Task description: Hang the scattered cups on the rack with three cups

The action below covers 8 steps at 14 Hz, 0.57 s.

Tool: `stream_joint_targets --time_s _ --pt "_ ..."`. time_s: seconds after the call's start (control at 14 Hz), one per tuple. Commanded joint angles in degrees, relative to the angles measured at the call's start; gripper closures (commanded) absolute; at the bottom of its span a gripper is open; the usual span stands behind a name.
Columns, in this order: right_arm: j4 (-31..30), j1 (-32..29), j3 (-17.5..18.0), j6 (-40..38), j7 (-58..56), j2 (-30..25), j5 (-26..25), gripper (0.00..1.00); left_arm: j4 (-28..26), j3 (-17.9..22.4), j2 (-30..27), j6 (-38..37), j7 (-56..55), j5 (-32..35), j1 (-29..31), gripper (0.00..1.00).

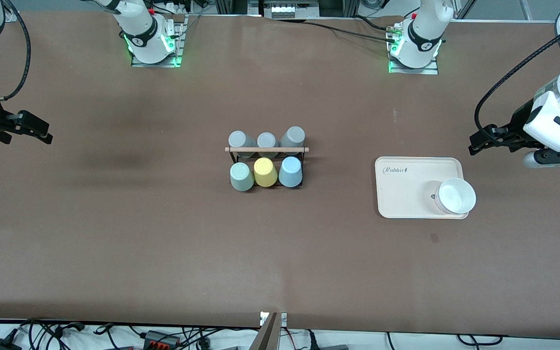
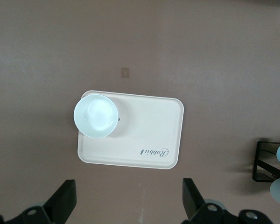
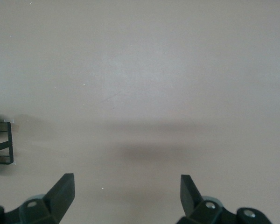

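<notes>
The black wire rack (image 1: 266,163) with wooden rod carries 6 smooth round cups; both grippers (image 2: 129,205) (image 3: 126,200) wait spread wide.

Black wire rack (image 1: 266,163) w/ wooden rod sits mid-table; mint cup (image 1: 241,176) & light blue cup (image 1: 290,171) hang upside down (yellow one between), camera-side row.
</notes>
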Motion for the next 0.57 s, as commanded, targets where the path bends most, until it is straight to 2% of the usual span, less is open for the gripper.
stream_joint_targets --time_s 0.0,0.5 --pt "-1.65 0.17 0.11 -0.07 -0.4 -1.55 -0.33 0.0 -1.19 0.28 -1.18 0.69 1.09 0.87 -0.14 0.0" --pt "-1.65 0.17 0.29 -0.51 -0.31 -1.29 -0.25 0.0 -1.1 0.28 -1.18 0.69 1.09 0.87 -0.14 0.0"
